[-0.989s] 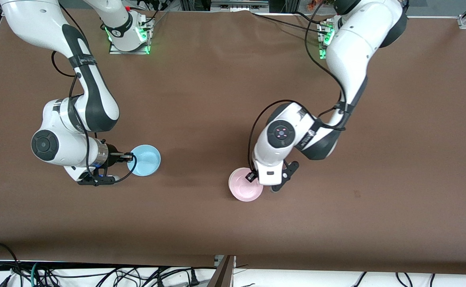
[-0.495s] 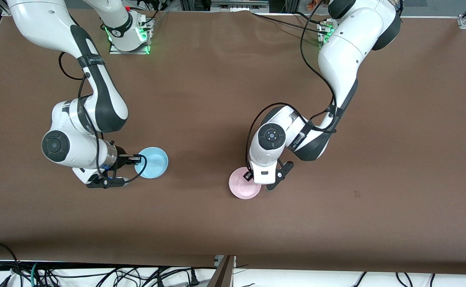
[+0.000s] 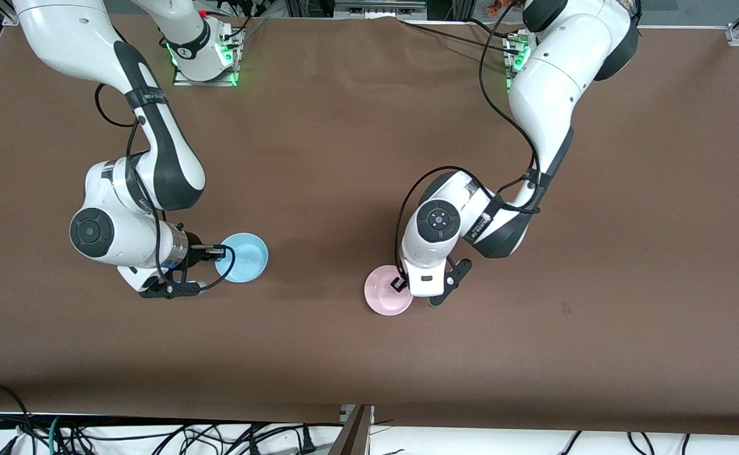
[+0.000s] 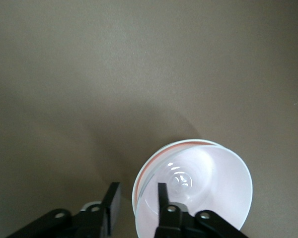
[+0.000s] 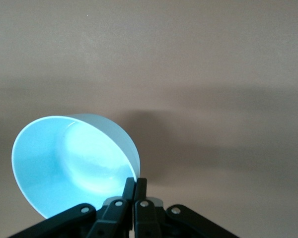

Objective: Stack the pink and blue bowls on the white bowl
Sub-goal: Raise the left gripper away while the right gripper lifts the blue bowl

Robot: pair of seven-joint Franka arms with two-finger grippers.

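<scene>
The pale pink bowl (image 3: pixel 385 294) sits in the white bowl on the brown table near its middle. My left gripper (image 3: pixel 399 284) is open astride the bowl's rim. In the left wrist view, one finger (image 4: pixel 162 196) is inside the bowl (image 4: pixel 208 188) and the other finger (image 4: pixel 111 203) is outside; a second rim line shows just under the bowl's edge. No other white bowl is in view. My right gripper (image 3: pixel 218 251) is shut on the rim of the sky-blue bowl (image 3: pixel 243 257) and holds it tilted over the table toward the right arm's end. The right wrist view shows the gripper (image 5: pixel 134 186) and the bowl (image 5: pixel 64 158).
The brown table cover (image 3: pixel 344 158) stretches between the pink and blue bowls. The arm bases (image 3: pixel 204 60) (image 3: pixel 516 57) stand along the edge farthest from the front camera. Cables hang below the table's near edge (image 3: pixel 344 420).
My right gripper has carried the blue bowl a little toward the pink bowl. The pink bowl looks slightly smaller than a second ago, and the left hand has shifted slightly over it.
</scene>
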